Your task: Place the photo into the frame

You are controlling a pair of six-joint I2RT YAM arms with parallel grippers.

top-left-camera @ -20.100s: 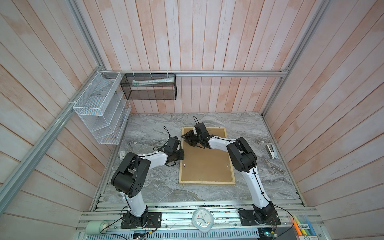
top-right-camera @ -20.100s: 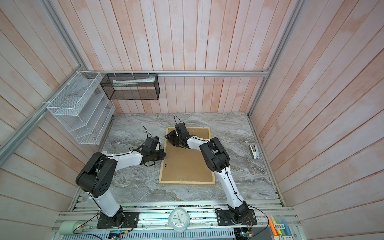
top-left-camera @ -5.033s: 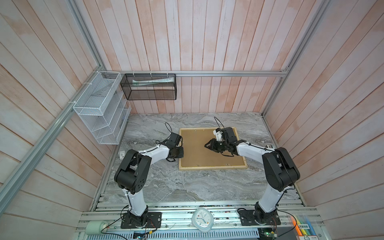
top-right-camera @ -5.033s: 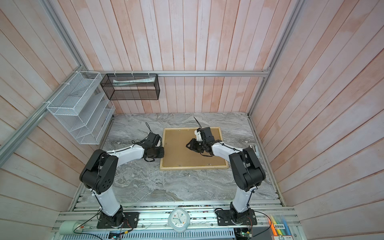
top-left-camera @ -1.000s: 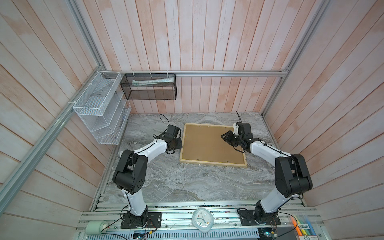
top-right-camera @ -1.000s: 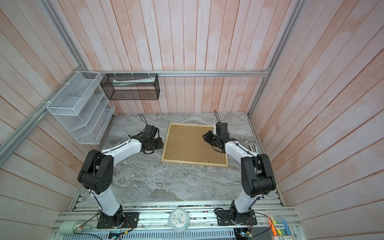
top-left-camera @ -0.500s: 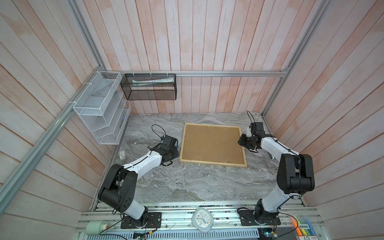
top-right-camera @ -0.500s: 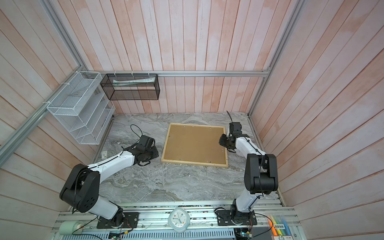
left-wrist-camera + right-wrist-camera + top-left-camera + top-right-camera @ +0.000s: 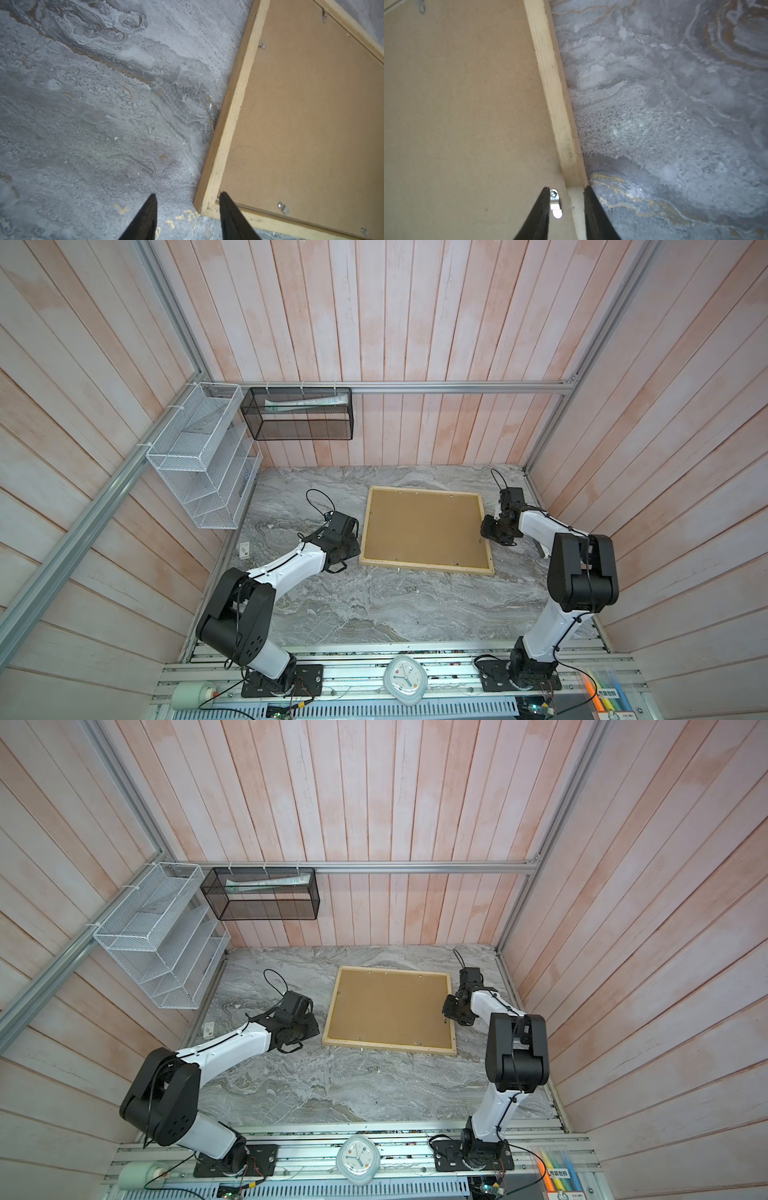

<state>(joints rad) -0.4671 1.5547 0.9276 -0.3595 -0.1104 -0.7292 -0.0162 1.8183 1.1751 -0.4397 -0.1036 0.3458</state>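
The frame [image 9: 424, 567] [image 9: 386, 1045] lies face down on the marble table, its pale slats around a brown backing board [image 9: 424, 526] [image 9: 388, 1006]. The photo is hidden. My left gripper [image 9: 351, 556] [image 9: 313, 1033] [image 9: 187, 194] is open at the frame's front left corner, with one fingertip over the corner [image 9: 232, 116] and the other over bare table. My right gripper [image 9: 488, 533] [image 9: 449, 1015] [image 9: 566, 187] is open and straddles the right slat [image 9: 556, 93]. One of its fingers is outside the slat. The other is over the board beside a metal clip [image 9: 554, 197].
A white wire rack [image 9: 199, 464] and a black mesh basket [image 9: 299, 418] hang on the back left walls. A small white tag [image 9: 244, 549] lies by the left wall, and a grey object [image 9: 542, 549] by the right wall. A clock [image 9: 405, 680] sits on the front rail.
My right gripper has moved from above the backing board out to the right slat. My left gripper has risen a little. The frame has been turned about a quarter turn.
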